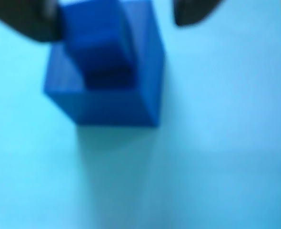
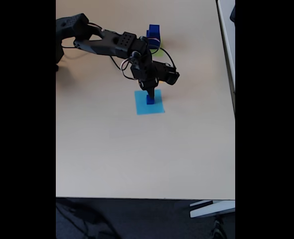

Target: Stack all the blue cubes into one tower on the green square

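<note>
Gripper [image 1: 116,21] spread around small cube [image 1: 100,43] atop bigger cube [image 1: 105,81] — off-centre squeeze could topple both.

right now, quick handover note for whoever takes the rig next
Hand: over the light-blue square, a dark finger on either side of a small blue cube; the wrist view is too blurred to tell whether it grips.
That cube sits on a larger blue cube on the light-blue square.
Another blue cube stands further back, at the green square, in the fixed view.
Done: no full tower on green.
Left: get all the cubes into one stack there.
</note>
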Robot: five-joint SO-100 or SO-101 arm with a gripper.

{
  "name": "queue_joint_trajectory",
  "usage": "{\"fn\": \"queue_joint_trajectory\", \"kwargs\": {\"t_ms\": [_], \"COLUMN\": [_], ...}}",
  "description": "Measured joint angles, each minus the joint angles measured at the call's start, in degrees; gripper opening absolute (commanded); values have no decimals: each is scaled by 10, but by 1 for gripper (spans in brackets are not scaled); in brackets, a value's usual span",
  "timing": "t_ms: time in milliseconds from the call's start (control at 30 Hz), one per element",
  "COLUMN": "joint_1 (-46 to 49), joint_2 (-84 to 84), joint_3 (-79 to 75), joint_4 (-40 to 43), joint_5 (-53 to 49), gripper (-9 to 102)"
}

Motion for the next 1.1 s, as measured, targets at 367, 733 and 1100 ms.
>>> {"fn": "queue_joint_trajectory", "kwargs": {"t_ms": [367,733,1100], "joint_1": [5,11,11], "joint_2": [0,0,-7], "joint_3": [0,0,-23], "joint_4": [0,0,0], "joint_5": [-7,-14,-14], "gripper": [12,12,13]}}
